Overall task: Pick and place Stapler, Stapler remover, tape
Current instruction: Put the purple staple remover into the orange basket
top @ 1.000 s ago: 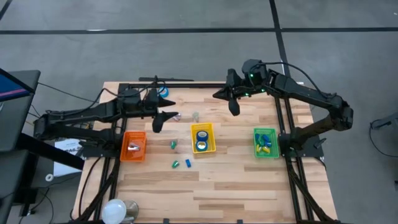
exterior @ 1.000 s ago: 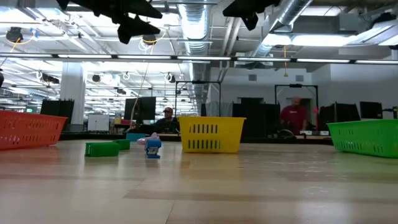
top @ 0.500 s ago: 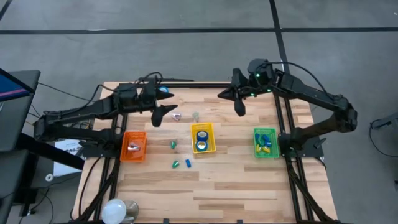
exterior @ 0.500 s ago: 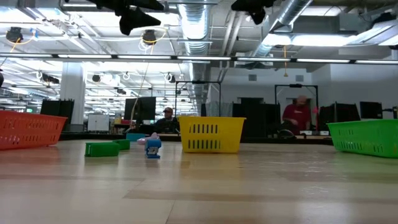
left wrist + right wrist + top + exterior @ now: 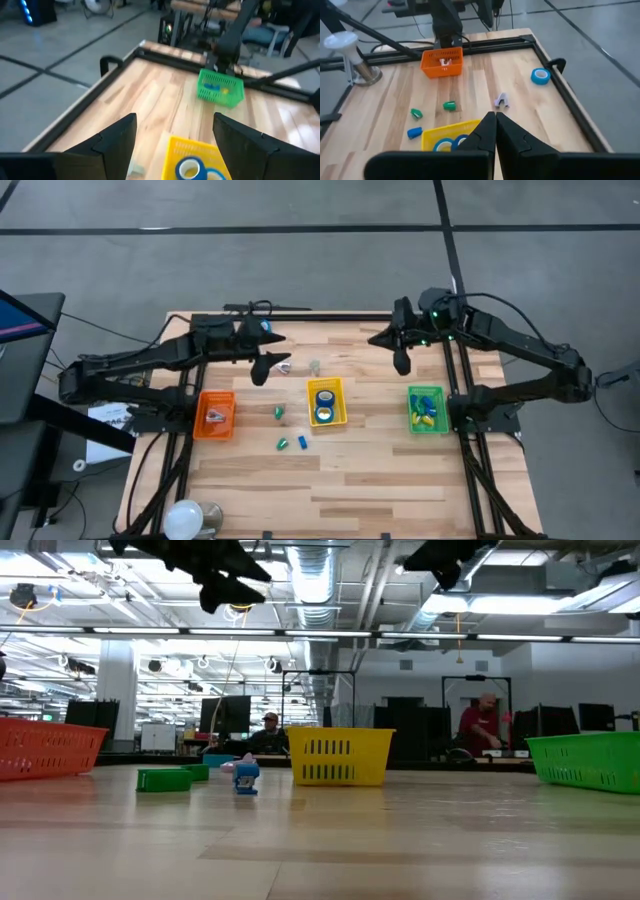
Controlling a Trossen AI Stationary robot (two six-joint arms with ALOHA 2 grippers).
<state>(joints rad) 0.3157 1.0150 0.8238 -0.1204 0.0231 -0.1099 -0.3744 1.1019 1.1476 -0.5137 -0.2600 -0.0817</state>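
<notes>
Above the far left part of the wooden worktop (image 5: 380, 480) hangs the left claw (image 5: 262, 369), its fingers (image 5: 117, 137) spread apart with nothing between them. Just beside it on the boards lies a small pale grey piece (image 5: 283, 366), and a roll of blue tape (image 5: 263, 325) sits near the far edge behind the left arm. Over on the far right, the right claw (image 5: 402, 362) hangs in the air with its fingers (image 5: 485, 131) pressed together and empty.

Near the middle of the worktop stands a yellow basket (image 5: 326, 402) holding two more blue tape rolls (image 5: 325, 397); the right wrist view shows their tops at the basket's rim. To the left stands an orange basket (image 5: 214, 416) with a pale object inside, and to the right a green basket (image 5: 426, 409) with blue and yellow things in it. Between the orange and yellow baskets lie small loose pieces: a green one (image 5: 279, 412), another green one (image 5: 283, 444) and a blue one (image 5: 301, 442) touching or just beside it.

Beyond the worktop, the low view shows two people (image 5: 484, 730) at desks in the room.
</notes>
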